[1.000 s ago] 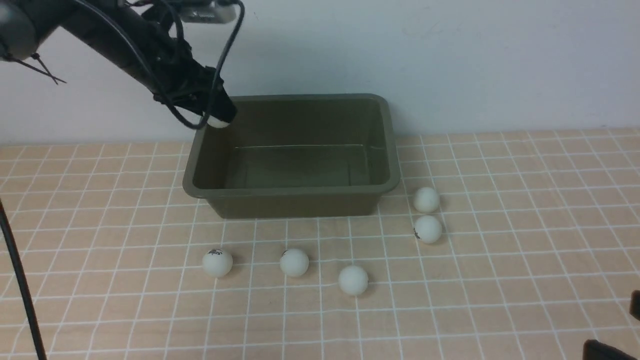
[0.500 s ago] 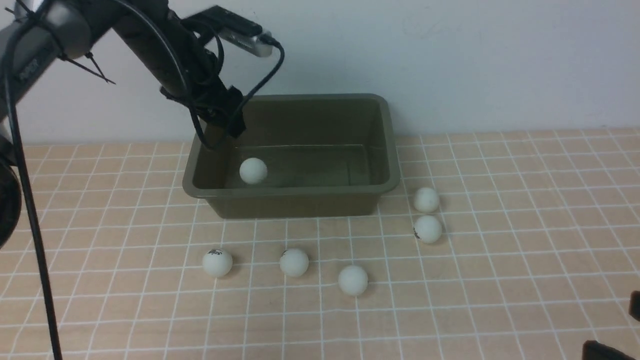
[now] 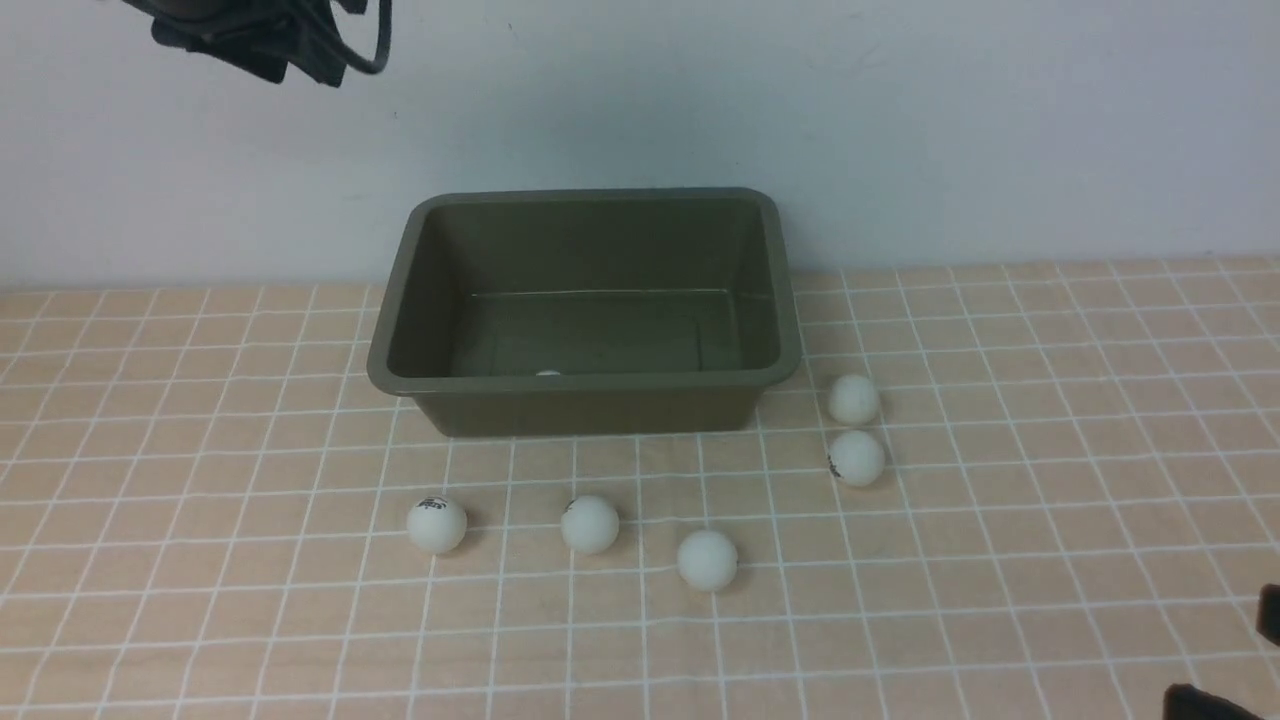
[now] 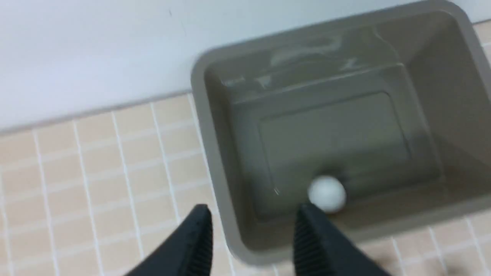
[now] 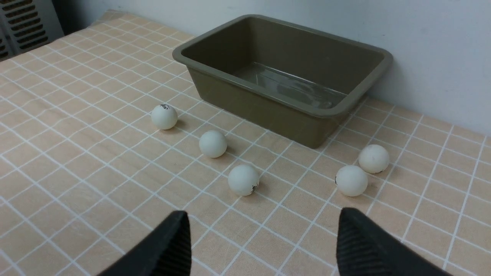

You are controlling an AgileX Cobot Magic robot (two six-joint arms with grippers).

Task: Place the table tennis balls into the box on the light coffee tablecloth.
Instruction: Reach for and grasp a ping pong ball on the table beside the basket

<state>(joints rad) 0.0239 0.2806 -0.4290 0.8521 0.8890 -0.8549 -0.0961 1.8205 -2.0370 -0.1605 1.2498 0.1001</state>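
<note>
The olive-green box (image 3: 600, 410) stands at the back middle of the light coffee tablecloth (image 3: 1000, 560). One table tennis ball (image 3: 547, 373) lies inside it by the near wall and shows only as a sliver. Five balls lie on the cloth: three in front (image 3: 436, 524) (image 3: 589, 523) (image 3: 707, 559) and two at the box's front right corner (image 3: 857, 458) (image 3: 853, 399). My left gripper (image 4: 253, 218) is open and empty, high above the box's left rim (image 4: 209, 126), with the inside ball (image 4: 327, 193) below it. My right gripper (image 5: 262, 214) is open and empty, high at the front right.
A white wall (image 3: 900, 120) runs right behind the box. The left arm's dark end (image 3: 250, 40) hangs at the top left of the front view. A grey vent grille (image 5: 23, 23) stands beyond the cloth's far left corner.
The left gripper let go of its ball over the box's left end. The ball dropped in and rolled to the near wall. The left arm rose up and to the left.
</note>
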